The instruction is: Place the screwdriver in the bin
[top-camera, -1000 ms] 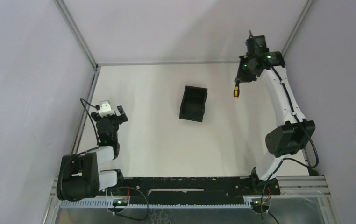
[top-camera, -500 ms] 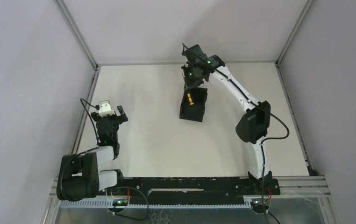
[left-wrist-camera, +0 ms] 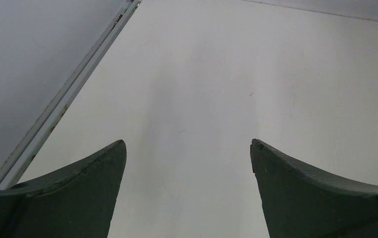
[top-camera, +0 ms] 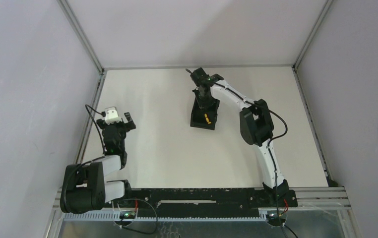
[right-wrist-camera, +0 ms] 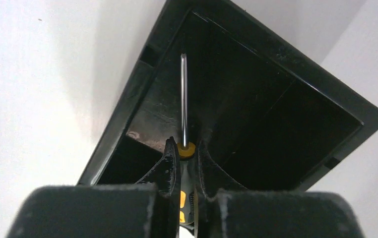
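Observation:
The black bin (top-camera: 203,127) stands in the middle of the table, a little toward the back. My right gripper (top-camera: 203,105) reaches down into it and is shut on the screwdriver (top-camera: 206,118). In the right wrist view the yellow-and-black handle is pinched between the fingers of my right gripper (right-wrist-camera: 186,144). The screwdriver's thin shaft (right-wrist-camera: 183,99) points out over the floor of the bin (right-wrist-camera: 296,64). My left gripper (top-camera: 122,119) is open at the left of the table, far from the bin. Only bare tabletop shows between the fingers of my left gripper (left-wrist-camera: 188,144).
Grey walls with metal frame rails (top-camera: 80,34) enclose the table on three sides. A rail (left-wrist-camera: 73,87) runs close along the left gripper's left side. The right arm's elbow (top-camera: 254,124) hangs over the table to the right of the bin.
My right arm has swung from the back right corner leftward to the bin, carrying the screwdriver, and has lowered it inside. The left arm has not moved.

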Tool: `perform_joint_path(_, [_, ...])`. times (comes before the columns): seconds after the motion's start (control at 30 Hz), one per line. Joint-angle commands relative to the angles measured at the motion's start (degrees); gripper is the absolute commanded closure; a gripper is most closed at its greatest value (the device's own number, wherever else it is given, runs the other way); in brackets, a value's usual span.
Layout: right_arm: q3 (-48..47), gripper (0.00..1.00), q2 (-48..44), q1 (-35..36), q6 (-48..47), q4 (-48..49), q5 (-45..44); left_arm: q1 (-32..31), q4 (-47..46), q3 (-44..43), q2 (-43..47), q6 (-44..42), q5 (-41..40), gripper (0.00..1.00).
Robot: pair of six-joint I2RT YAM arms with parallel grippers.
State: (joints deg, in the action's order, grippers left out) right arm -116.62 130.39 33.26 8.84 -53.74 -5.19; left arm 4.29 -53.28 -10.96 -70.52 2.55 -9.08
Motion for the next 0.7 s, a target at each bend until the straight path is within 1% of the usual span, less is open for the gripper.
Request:
perform_joint_path(0.0, [0.87, 0.83, -1.29, 0.80, -1.15, 4.07, -2.74, -0.32, -1.48, -2.69, 0.03, -0.81, -0.75, 0.00])
perform_joint_path(0.03, [1.16, 0.77, -1.48, 0.88, -1.09, 4.30, -2.88, -0.34, -1.48, -2.73, 0.03, -0.84, -0.71, 0.00])
perform_joint_path(0.1, [1.47, 0.67, -1.94, 0.99, -0.95, 4.20, -3.32, -0.29, -1.48, -2.62, 0.08, -0.79, -0.70, 0.00])
perform_joint_path(0.13, [1.49, 0.63, -2.31, 1.14, -0.75, 4.13, -3.72, -0.31, -1.48, -2.63, 0.04, -0.79, -0.74, 0.00])
perform_joint_path(0.17, [1.54, 0.61, -2.88, 1.26, -0.62, 4.14, -4.14, -0.36, -1.48, -2.66, 0.04, -0.79, -0.68, 0.00])
perform_joint_path(0.3, [1.70, 0.56, -6.72, 2.08, -0.40, 4.58, -5.70, -0.35, -1.48, -2.67, 0.06, -0.79, -0.69, 0.00])
perform_joint_path(0.47, [2.08, 0.55, -13.52, 3.06, -0.56, 5.35, -8.17, -0.34, -1.48, -2.66, 0.03, -0.79, -0.70, 0.00])
perform_joint_path(0.53, [3.39, 0.53, -17.29, 3.13, -0.78, 6.10, -8.72, -0.38, -1.48, -2.72, 0.04, -0.79, -0.67, 0.00])
perform_joint_path(0.57, [4.51, 0.48, -19.31, 3.04, -0.91, 6.87, -8.96, -0.32, -1.48, -2.60, 0.09, -0.79, -0.70, 0.00])
perform_joint_path(0.6, [6.00, 0.33, -21.45, 2.90, -1.09, 7.66, -9.39, -0.34, -1.48, -2.61, 0.04, -0.78, -0.69, 0.00])
perform_joint_path(0.63, [7.85, 0.06, -23.66, 2.75, -1.39, 9.02, -9.92, -0.32, -1.48, -2.61, 0.03, -0.84, -0.68, 0.00])
perform_joint_path(0.67, [10.73, 0.01, -26.37, 2.51, -2.04, 10.84, -10.16, -0.34, -1.48, -2.62, 0.04, -0.80, -0.75, 0.00])
